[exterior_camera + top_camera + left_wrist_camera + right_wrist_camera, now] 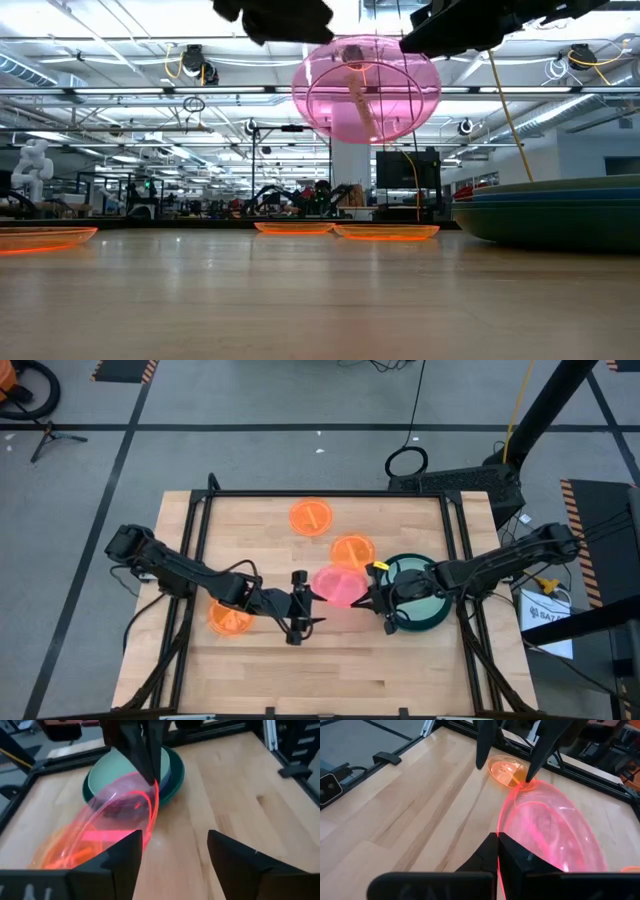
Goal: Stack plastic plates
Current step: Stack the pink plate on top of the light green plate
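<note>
From above, the right end effector (368, 598) pinches the rim of the small pink plate (340, 584) and holds it over the wooden desk (420, 670), while the left end effector (300, 610), its fingers spread wide and empty, sits just beside the plate's opposite edge. The stack of larger plates (422, 606), mint on top over a dark green base, lies directly behind the right end effector, on the side away from the left arm, so the right arm is plainly the nearer one to carry the plate there. Three orange plates are loose: one (310, 516) well beyond both end effectors, one (352, 551) near the pink plate, one (229, 618) under the left arm. At desk height, the pink plate (366, 88) hangs clear of the surface, tilted nearly on edge, with the stack (560, 210) off to its side. The left wrist camera shows its own fingers (120, 857) parted, the pink plate (120, 815) ahead of them and the stack (172, 772) beyond. The right wrist camera shows its end effector (498, 851) closed on the pink rim (555, 835). The coming move probably swings the plate back toward the stack.
</note>
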Available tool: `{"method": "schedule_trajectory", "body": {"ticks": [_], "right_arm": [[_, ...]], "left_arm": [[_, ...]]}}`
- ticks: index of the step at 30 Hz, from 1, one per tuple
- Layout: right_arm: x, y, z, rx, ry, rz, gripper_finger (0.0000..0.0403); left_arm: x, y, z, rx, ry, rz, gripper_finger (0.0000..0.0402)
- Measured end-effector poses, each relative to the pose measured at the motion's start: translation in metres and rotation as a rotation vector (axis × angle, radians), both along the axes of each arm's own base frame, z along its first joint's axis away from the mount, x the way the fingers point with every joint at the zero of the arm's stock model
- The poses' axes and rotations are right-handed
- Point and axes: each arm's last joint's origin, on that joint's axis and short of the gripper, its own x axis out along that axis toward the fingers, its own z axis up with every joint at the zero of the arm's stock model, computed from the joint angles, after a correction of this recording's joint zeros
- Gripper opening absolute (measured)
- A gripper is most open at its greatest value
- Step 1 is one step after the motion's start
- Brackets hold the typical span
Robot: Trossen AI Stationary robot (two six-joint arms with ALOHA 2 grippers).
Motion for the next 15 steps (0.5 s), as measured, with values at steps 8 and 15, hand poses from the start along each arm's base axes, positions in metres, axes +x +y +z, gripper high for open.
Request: {"method": "schedule_trajectory", "body": {"ticks": [8, 15], "right_arm": [[-0.003, -0.002, 0.021, -0.063, 0.106, -0.121, 0.0000], [-0.013, -0.003, 0.040, -0.074, 0.303, -0.236, 0.0000]], "left_arm": [[-0.018, 0.007, 0.016, 0.029, 0.038, -0.008, 0.0234], [-0.031, 0.011, 0.022, 0.042, 0.093, -0.003, 0.0234]]}}
